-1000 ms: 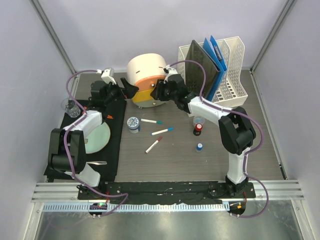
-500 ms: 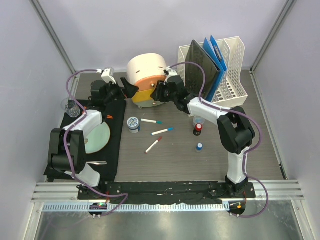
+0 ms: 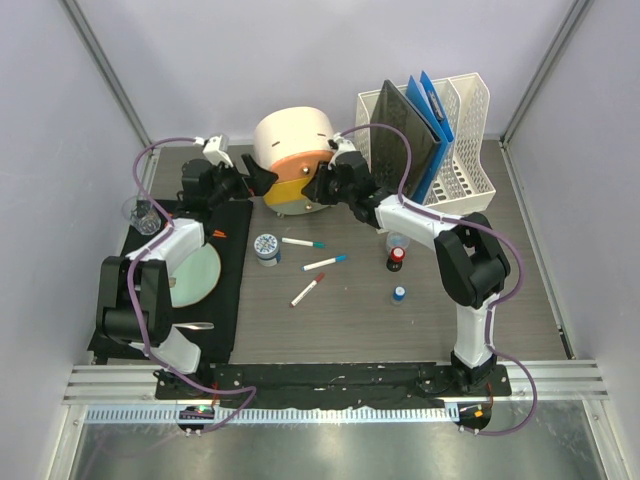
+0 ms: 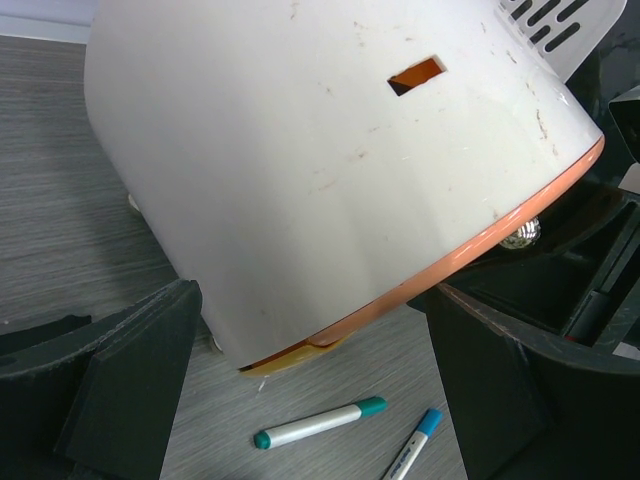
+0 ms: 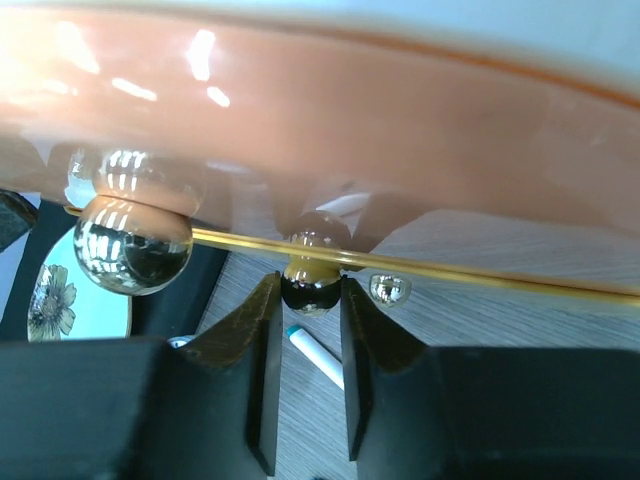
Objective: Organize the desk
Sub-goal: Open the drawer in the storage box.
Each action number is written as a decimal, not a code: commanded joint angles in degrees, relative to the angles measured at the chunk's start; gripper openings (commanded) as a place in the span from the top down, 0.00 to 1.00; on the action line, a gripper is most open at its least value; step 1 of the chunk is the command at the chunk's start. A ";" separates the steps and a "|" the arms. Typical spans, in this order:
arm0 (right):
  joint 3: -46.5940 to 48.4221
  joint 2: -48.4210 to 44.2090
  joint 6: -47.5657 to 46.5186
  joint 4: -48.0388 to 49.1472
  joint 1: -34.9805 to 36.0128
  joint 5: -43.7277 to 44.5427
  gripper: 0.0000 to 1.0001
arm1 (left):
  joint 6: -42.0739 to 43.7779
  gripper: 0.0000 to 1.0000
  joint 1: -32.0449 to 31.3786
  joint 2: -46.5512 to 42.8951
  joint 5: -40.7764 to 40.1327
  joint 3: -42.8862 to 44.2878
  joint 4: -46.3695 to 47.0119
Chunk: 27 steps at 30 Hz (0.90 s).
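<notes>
The desk point(image 3: 350, 330) is a dark wood-grain tabletop. A round white container point(image 3: 292, 138) with an orange lower part point(image 3: 298, 185) stands at the back middle. My right gripper point(image 3: 318, 186) is shut on a small shiny ball knob point(image 5: 312, 290) under the orange body point(image 5: 330, 110), beside a thin gold rim point(image 5: 470, 270). My left gripper point(image 3: 256, 180) is open at the container's left side. In the left wrist view its wide-apart fingers point(image 4: 130, 385) flank the white wall point(image 4: 330, 170) without gripping it.
Teal point(image 3: 303, 243), blue point(image 3: 325, 263) and red point(image 3: 307, 290) markers lie mid-desk, with a round tin point(image 3: 267, 246), a red-capped bottle point(image 3: 396, 260) and a blue cap point(image 3: 400, 294). A white file rack point(image 3: 470, 130) holds folders at back right. A black mat point(image 3: 222, 300) carries a plate point(image 3: 195, 275).
</notes>
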 commanded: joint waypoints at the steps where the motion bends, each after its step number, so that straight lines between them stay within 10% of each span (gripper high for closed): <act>1: -0.91 -0.91 -0.06 3.30 -0.33 0.18 0.80 | 1.18 0.00 -0.13 0.14 0.95 2.70 1.34; 27: -11.28 -10.66 -0.85 3.12 -0.33 3.87 0.90 | -0.84 0.00 -3.56 -3.11 3.42 -1.60 -0.51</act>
